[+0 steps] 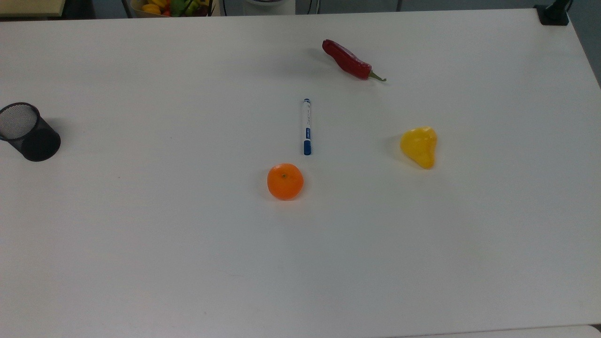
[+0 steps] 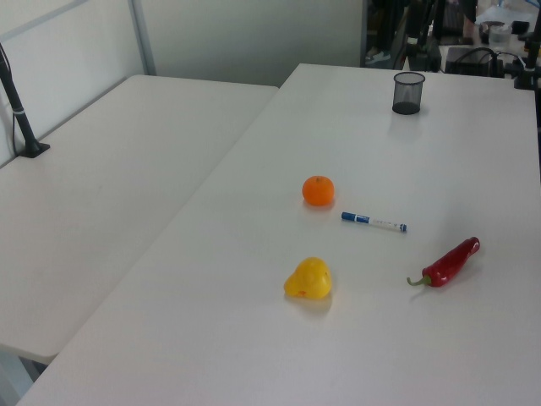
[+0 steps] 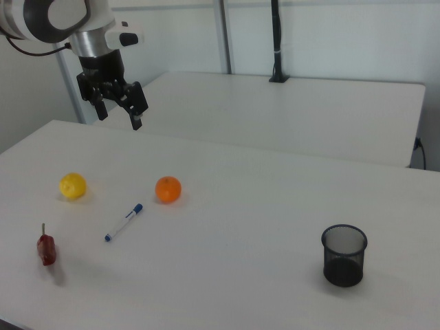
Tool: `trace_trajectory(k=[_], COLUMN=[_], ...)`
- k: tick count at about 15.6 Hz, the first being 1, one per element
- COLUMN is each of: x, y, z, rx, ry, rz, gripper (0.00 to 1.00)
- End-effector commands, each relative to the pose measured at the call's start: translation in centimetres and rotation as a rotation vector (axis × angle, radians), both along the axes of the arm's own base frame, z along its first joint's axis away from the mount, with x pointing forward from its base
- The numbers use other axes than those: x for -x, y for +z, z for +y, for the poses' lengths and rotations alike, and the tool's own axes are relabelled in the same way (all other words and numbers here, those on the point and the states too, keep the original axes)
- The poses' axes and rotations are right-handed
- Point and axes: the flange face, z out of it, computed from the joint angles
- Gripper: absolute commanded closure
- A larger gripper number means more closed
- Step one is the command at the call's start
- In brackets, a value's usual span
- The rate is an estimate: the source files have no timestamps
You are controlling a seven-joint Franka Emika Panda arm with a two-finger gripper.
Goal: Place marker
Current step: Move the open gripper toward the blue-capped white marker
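My claw [image 3: 118,110] hangs open above the worktop [image 1: 188,263]. The marker [image 1: 306,126] lies flat: light, stiff, slippery and round; I would pinch its white mid-barrel.

marker [image 1: 306,126] blue label w/ print, too small to read, no other text

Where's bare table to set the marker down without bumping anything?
Widest free patch: between the black mesh cup and the round orange fruit, plus the top view's whole lower half. Crowded: around the white blue-capped marker, between the red chili pepper, yellow pepper and orange.
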Motion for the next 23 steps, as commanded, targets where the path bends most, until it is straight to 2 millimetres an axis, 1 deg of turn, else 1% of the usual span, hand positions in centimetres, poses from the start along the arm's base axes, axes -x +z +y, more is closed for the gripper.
trace_trajectory(k=[1,4,5,7,8,9,11,14,17,19,23], x=[-0.4,-0.5,-0.5,-0.5,-0.5,-0.7,-0.8,-1.8,-3.4,-3.9,-4.6], y=[-1.0,-1.1,-1.2,-1.4,-1.7,-2.4,-3.0,-5.5,-9.5,-12.5,-16.1], z=[0.8,0.9,1.4,1.6,1.9,2.2,2.8,4.5,6.8,8.4,10.2], rx=[0.019,0.019,0.021,0.040,0.057,0.064,0.066,0.057,0.054,0.054,0.059], ry=[0.034,0.037,0.046,0.058,0.069,0.089,0.123,0.153,0.181,0.178,0.184], rz=[-0.003,0.000,0.003,0.007,0.011,0.024,0.033,0.073,0.066,0.062,0.063], gripper=[0.00,0.00,0.00,0.00,0.00,0.00,0.00,0.00,0.00,0.00,0.00])
